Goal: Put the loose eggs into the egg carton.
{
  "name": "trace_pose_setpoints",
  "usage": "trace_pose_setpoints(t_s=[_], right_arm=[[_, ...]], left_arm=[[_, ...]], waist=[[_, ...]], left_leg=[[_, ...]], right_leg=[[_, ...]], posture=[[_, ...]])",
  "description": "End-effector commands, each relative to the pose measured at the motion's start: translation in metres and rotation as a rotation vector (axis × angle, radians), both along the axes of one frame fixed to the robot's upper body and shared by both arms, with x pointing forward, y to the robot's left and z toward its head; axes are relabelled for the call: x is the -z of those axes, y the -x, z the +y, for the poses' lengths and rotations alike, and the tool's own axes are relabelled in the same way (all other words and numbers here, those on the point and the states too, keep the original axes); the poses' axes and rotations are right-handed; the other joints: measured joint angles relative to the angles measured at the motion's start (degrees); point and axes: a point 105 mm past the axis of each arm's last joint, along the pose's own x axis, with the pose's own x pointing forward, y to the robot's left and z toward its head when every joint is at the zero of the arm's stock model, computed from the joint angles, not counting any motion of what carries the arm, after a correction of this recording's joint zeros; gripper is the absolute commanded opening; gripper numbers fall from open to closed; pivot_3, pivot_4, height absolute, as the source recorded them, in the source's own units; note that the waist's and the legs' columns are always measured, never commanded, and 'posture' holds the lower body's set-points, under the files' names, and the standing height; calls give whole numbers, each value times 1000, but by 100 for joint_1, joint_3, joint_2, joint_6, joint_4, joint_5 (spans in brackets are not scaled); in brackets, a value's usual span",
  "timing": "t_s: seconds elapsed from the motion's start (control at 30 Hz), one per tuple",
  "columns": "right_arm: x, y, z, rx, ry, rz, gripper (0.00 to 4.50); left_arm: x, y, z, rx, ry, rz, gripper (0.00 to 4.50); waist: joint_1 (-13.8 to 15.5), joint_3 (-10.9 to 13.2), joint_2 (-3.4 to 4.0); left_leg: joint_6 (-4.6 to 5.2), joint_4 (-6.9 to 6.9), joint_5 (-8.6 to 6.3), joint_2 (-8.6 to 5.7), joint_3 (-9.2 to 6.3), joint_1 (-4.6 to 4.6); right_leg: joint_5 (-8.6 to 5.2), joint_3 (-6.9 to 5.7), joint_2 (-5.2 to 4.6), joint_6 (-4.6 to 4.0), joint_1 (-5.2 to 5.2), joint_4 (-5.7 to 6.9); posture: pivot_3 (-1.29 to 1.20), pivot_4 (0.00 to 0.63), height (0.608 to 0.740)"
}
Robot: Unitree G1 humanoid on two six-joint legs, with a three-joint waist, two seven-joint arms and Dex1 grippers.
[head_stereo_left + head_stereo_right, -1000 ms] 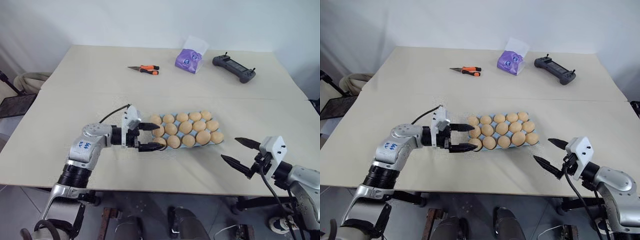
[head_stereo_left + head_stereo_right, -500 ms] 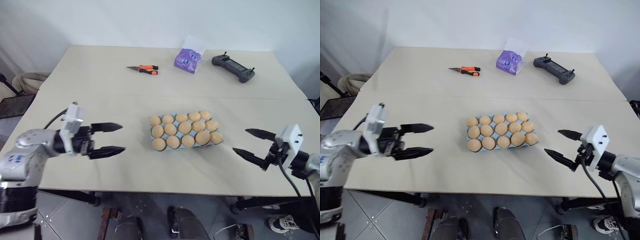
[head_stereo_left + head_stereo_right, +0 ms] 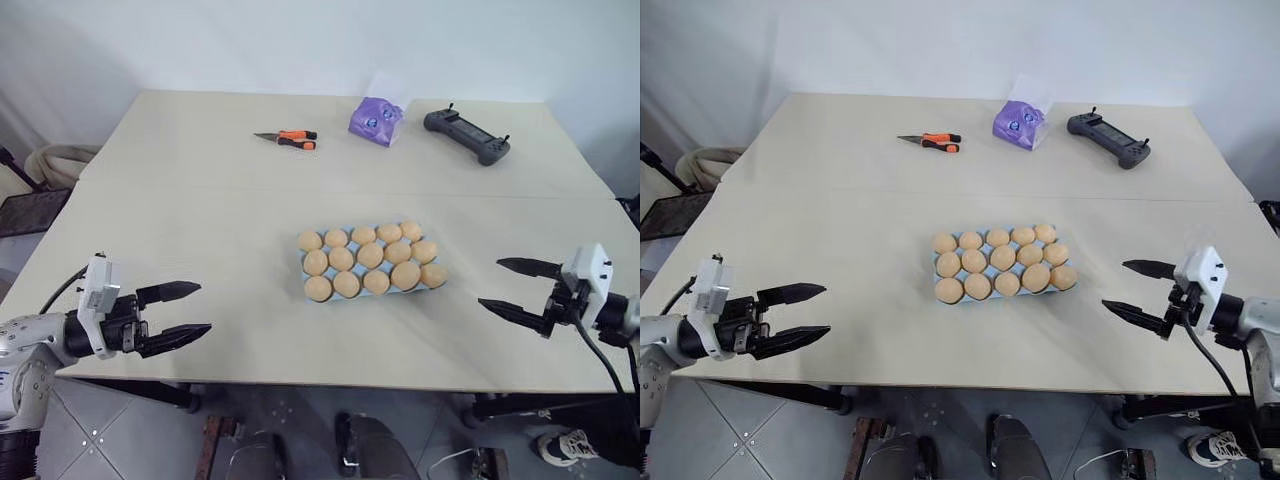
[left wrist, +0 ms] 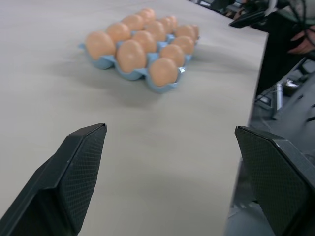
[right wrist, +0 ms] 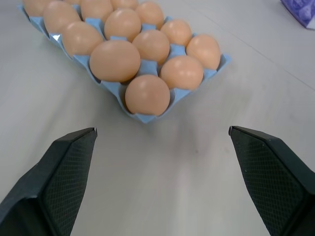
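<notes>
Black fingers of my left claw (image 3: 181, 312) and right claw (image 3: 513, 290) stand wide open and empty at the near worktop (image 3: 200, 215) edge, well apart from the work. Mid-worktop, the egg carton (image 3: 306, 273) looks full; I see no loose eggs (image 3: 371, 255) outside it, so I judge the job finished, only a check remaining. Farther off lie an orange-handled tool (image 3: 287, 138), purple bag (image 3: 375, 120) and black controller (image 3: 467, 134), none obstructing.
</notes>
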Motion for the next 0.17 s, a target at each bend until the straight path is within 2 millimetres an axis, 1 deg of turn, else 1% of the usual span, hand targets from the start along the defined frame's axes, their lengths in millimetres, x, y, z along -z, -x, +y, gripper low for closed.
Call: trace_pose_setpoints(t_s=[0.03, 0.17], right_arm=[[0, -3, 4, -9, -23, -6, 4500], [4, -4, 6, -5, -32, 4, 4500]], left_arm=[[-3, -12, 0, -25, 11, -88, 4448], [-1, -20, -1, -14, 2, -117, 4448]], waist=[[5, 0, 0], [9, 0, 0]], left_leg=[[0, 0, 0, 0, 1, -1], [3, 1, 2, -1, 1, -6]], right_leg=[[0, 0, 0, 0, 0, 1], [12, -1, -1, 19, -1, -1]], posture=[[0, 150, 740], [0, 150, 740]])
